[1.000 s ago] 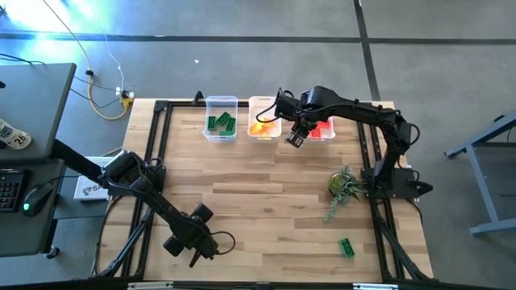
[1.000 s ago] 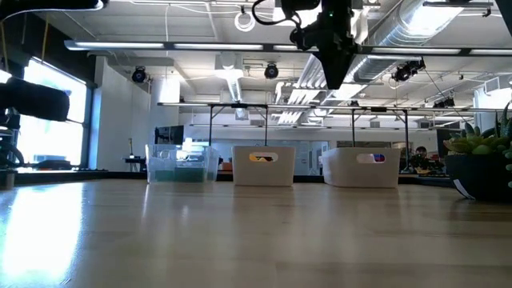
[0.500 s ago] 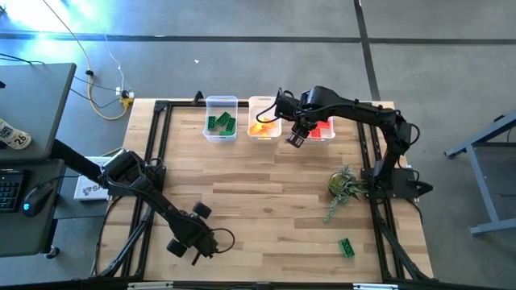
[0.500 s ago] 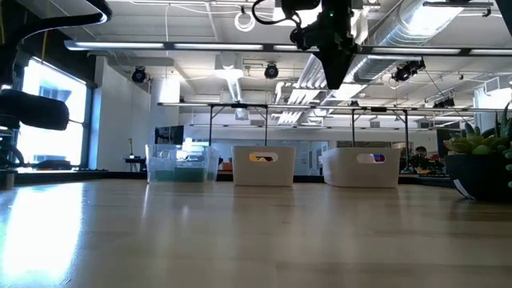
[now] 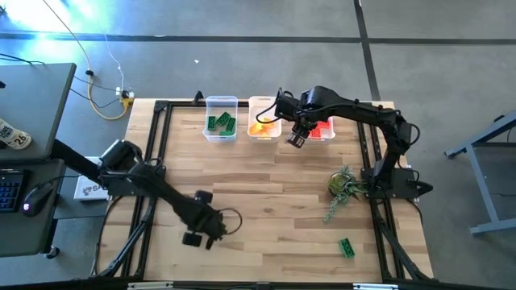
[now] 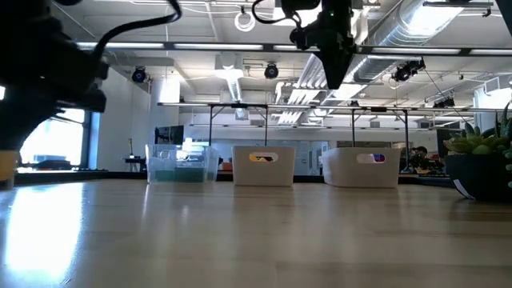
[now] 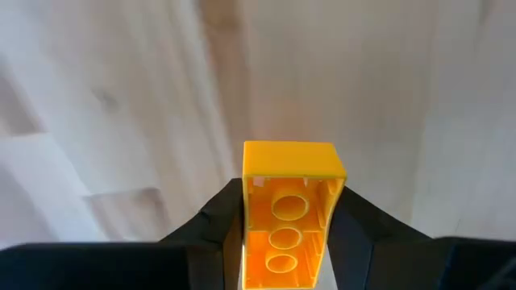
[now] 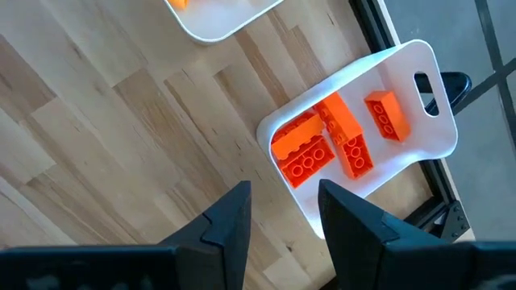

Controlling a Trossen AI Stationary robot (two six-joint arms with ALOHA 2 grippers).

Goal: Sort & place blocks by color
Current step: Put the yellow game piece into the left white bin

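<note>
The wooden table (image 5: 266, 185) fills the high view, framed by dark rails, with both dark arms reaching in over it. The left arm stretches from the left edge toward the near middle of the table, and the left gripper (image 5: 211, 229) hangs over the boards there; the left wrist view shows its two fingers (image 7: 218, 217) clamped on the sides of a yellow block (image 7: 289, 213), hollow underside facing the camera, lifted clear of the wood. The right arm comes in from the right edge and bends toward the far side, where the right gripper (image 5: 296, 137) hovers just in front of the row of bins, between the middle and the right one; in the right wrist view its fingers (image 8: 230, 221) stand a little apart with nothing between them. Three bins line the far edge: the left bin (image 5: 221, 133) holds green blocks (image 5: 221, 122), the middle bin (image 5: 264, 132) holds yellow-orange blocks (image 5: 260, 126), and the right bin (image 8: 419, 72) holds red-orange blocks (image 8: 330, 145), four of which can be counted lying flat in the wrist view. A small green plant (image 5: 343, 187) sits near the right edge of the table. One lone green block (image 5: 347, 247) lies on the near right corner, well apart from both grippers and from the bins.
</note>
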